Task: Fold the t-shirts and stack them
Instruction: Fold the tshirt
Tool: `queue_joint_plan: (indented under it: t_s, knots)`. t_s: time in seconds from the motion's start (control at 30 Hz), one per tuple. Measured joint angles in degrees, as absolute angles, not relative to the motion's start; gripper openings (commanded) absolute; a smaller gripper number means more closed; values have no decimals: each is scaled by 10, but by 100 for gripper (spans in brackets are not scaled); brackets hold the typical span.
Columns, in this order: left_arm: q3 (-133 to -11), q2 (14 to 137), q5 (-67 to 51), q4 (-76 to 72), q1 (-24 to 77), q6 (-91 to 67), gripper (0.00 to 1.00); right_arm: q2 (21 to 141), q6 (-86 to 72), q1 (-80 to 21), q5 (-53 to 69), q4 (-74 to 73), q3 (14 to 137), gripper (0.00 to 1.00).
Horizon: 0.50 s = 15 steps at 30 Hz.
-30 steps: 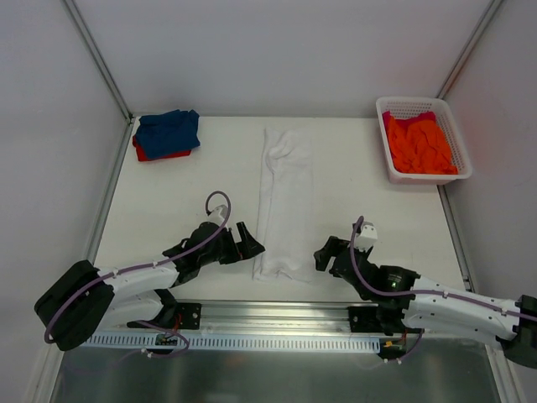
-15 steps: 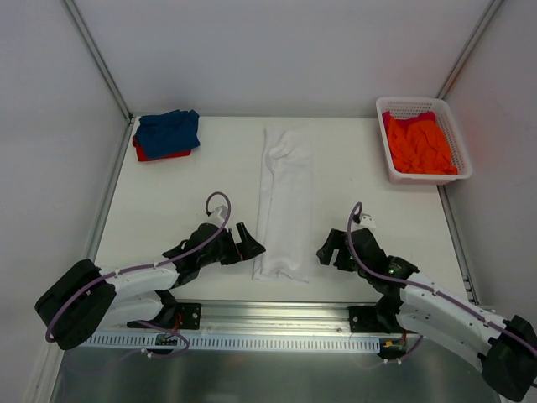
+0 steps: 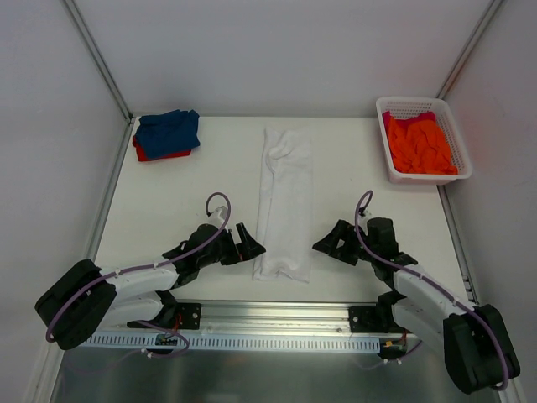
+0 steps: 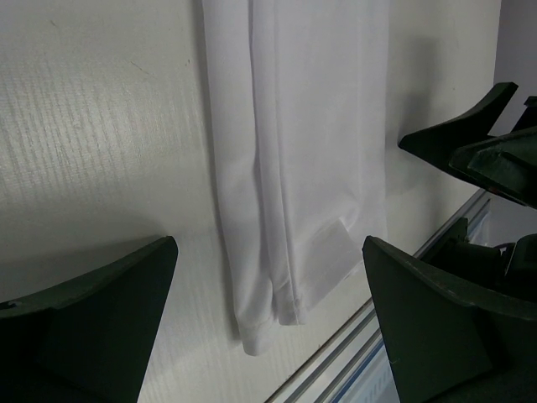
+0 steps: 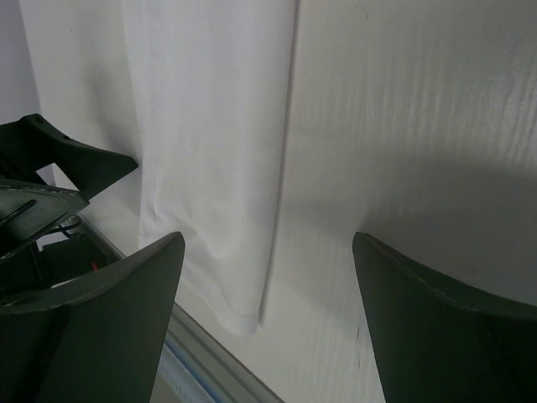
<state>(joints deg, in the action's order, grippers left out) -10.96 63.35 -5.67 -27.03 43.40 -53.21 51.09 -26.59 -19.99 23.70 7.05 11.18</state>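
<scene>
The white t-shirt (image 3: 284, 201) lies folded into a long narrow strip down the middle of the table. Its near hem shows in the left wrist view (image 4: 294, 210) and the right wrist view (image 5: 210, 168). My left gripper (image 3: 249, 243) is open, low, just left of the strip's near end. My right gripper (image 3: 327, 245) is open, low, just right of that near end. Neither touches the cloth. A folded blue t-shirt (image 3: 169, 130) lies on a red t-shirt (image 3: 159, 154) at the far left corner. The orange t-shirt (image 3: 419, 143) is crumpled in the basket.
The white lattice basket (image 3: 453, 126) stands at the far right corner. Metal rails run along the table's near edge (image 3: 277, 312) and both sides. White walls enclose the table.
My right arm has swung its gripper round to point at the strip's near right edge. The left arm has hardly moved. The shirt lies as before.
</scene>
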Motion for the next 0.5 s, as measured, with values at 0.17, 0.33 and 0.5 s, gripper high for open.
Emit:
queue_joint_plan:
  t_s: [0.17, 0.33, 0.5]
  knots:
    - [-107, 634, -58, -276, 434, -532, 98, 576, -279, -166, 321, 166, 97, 86]
    - [-100, 636, -59, -290, 434, -533, 97, 612, -300, -159, 368, 249, 74, 84]
    - [-75, 666, -63, -361, 434, -550, 95, 613, -321, -159, 387, 296, 46, 81]
